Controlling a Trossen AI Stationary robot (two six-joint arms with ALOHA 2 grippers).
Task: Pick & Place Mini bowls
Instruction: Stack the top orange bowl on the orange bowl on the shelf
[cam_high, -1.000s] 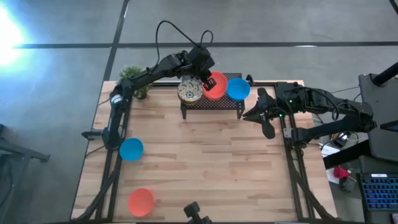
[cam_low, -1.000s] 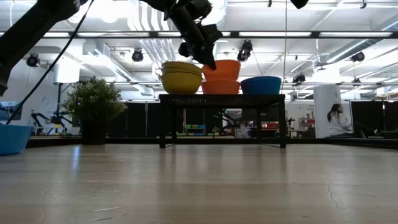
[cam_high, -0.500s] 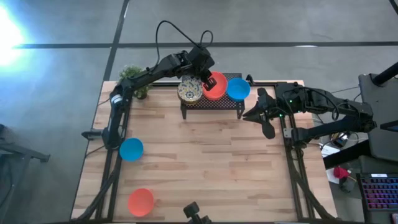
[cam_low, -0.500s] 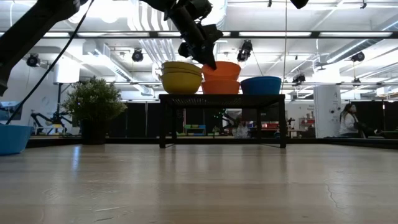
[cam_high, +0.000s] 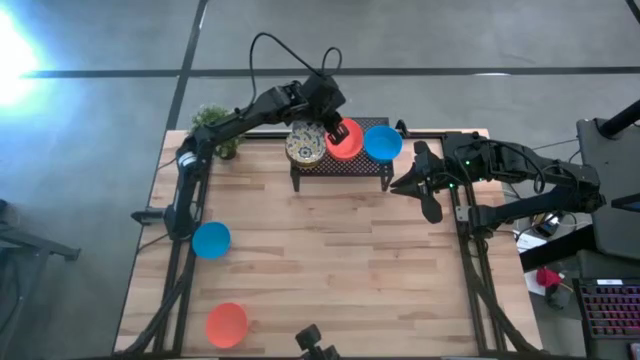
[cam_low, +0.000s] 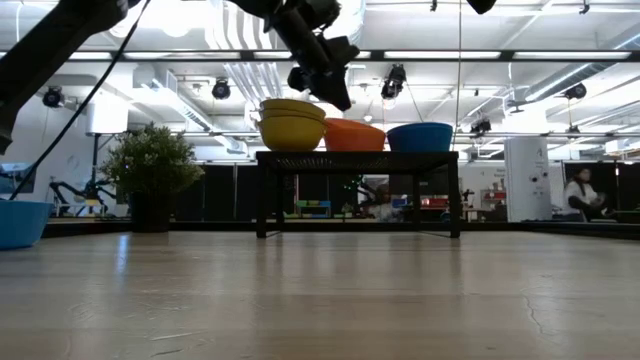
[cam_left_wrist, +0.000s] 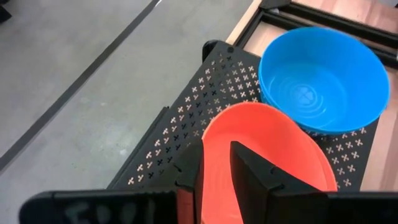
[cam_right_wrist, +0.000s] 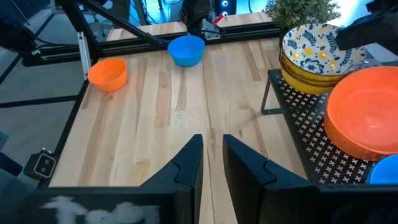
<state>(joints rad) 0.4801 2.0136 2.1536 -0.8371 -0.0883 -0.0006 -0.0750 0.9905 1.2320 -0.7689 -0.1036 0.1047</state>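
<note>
High view showed my left gripper (cam_high: 335, 130) over the black mesh rack (cam_high: 340, 162) at the table's (cam_high: 330, 260) far edge, fingers just above the left side of the orange-red bowls (cam_high: 346, 140) without pinching them. That stack sat between the patterned cream bowls (cam_high: 304, 145) and a blue bowl (cam_high: 382, 142), each just beside it, leaving little room on either side. A potted plant (cam_high: 212, 122) stood near the rack's left end. A second blue bowl (cam_high: 211, 240) and another orange-red bowl (cam_high: 227, 324) lay well apart on the wood. My right gripper (cam_high: 412, 182) waited beside the rack, its fingers narrowly parted and empty.
</note>
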